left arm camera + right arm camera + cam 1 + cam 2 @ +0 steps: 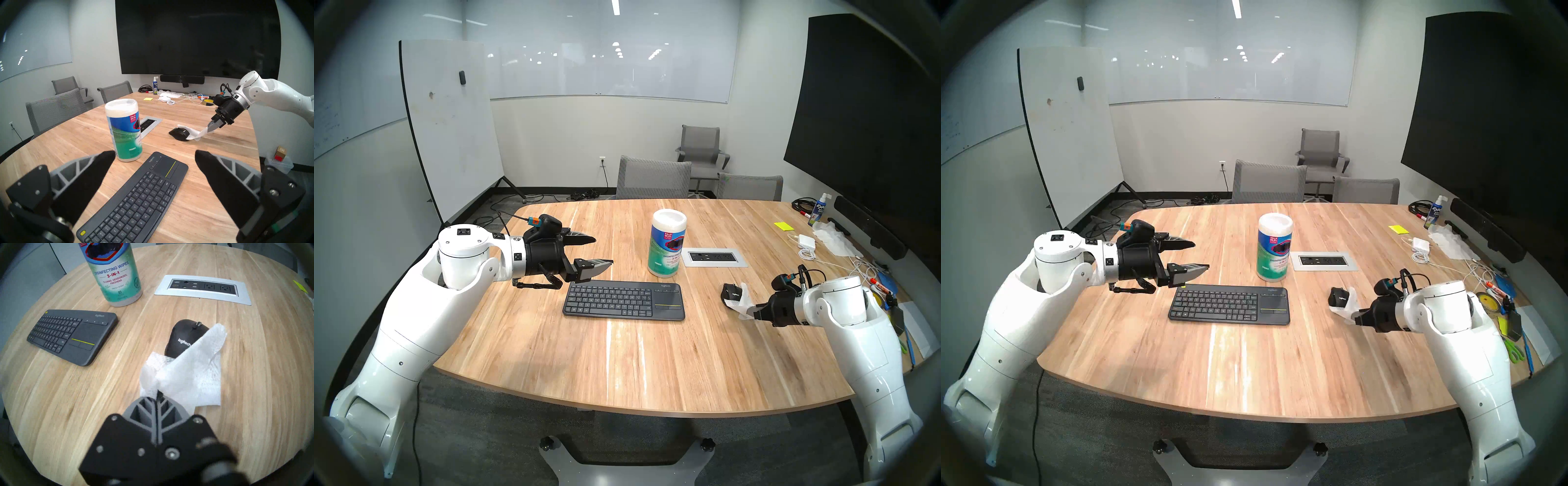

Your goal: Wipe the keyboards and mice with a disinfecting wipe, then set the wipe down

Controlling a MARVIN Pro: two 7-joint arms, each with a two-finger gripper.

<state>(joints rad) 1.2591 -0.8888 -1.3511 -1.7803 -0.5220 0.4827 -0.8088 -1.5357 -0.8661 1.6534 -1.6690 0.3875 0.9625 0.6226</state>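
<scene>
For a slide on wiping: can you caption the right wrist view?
Right gripper, jaws shut, drags the disinfecting wipe over the black mouse.

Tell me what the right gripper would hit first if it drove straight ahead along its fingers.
The right gripper, shut on the wipe, points down toward the mouse. Going straight on, it would probably press the wipe into the mouse's near end, though it might meet the table first.

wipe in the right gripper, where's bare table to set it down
Bare wood lies along the table's near edge, in front of the keyboard and the mouse. A smaller bare strip runs between those two. The far right is crowded with cables, tissues and a spray bottle.
</scene>
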